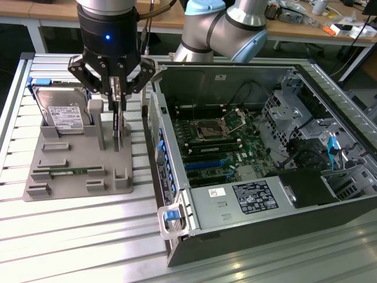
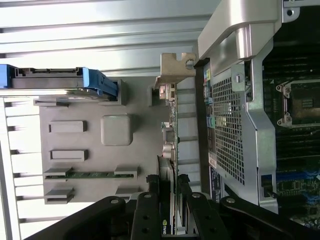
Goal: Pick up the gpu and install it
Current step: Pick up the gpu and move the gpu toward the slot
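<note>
The gpu (image 1: 118,127) is a thin dark card standing on edge in the grey fixture (image 1: 76,154), on the side nearest the open computer case (image 1: 177,194). My gripper (image 1: 117,94) comes down from above and is shut on the gpu's upper edge. In the wrist view the black fingers (image 2: 149,210) press on both sides of the gpu (image 2: 171,150), and its silver bracket (image 2: 175,70) shows at the far end. The card's lower edge still looks seated in the fixture.
A silver hard drive (image 1: 59,112) in a blue frame stands at the fixture's back, and a green memory stick (image 1: 68,172) lies near its front. Inside the case the motherboard shows blue slots (image 1: 206,165). The case's side wall stands close beside the gpu.
</note>
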